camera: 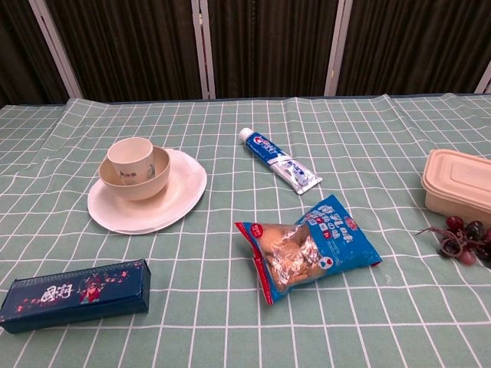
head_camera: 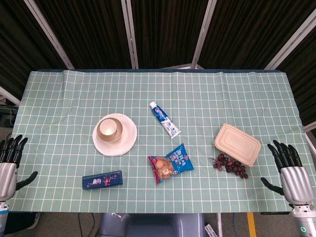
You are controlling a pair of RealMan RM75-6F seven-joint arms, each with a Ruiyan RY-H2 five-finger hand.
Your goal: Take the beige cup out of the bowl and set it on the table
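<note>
A beige cup (head_camera: 108,128) (camera: 130,156) stands upright inside a beige bowl (head_camera: 109,134) (camera: 147,182), and the bowl sits on a white plate (head_camera: 127,140) (camera: 180,195) left of the table's middle. My left hand (head_camera: 10,163) hovers at the table's front left edge, fingers spread, holding nothing. At the front right edge my right hand (head_camera: 290,170) is likewise spread and empty. Both hands are far from the cup and show only in the head view.
A toothpaste tube (head_camera: 165,119) (camera: 280,161) lies behind the middle. A blue snack bag (head_camera: 171,163) (camera: 307,247) and a dark blue box (head_camera: 102,179) (camera: 73,294) lie near the front. A beige lidded container (head_camera: 237,143) (camera: 460,184) and dark grapes (head_camera: 230,164) (camera: 464,238) sit at the right.
</note>
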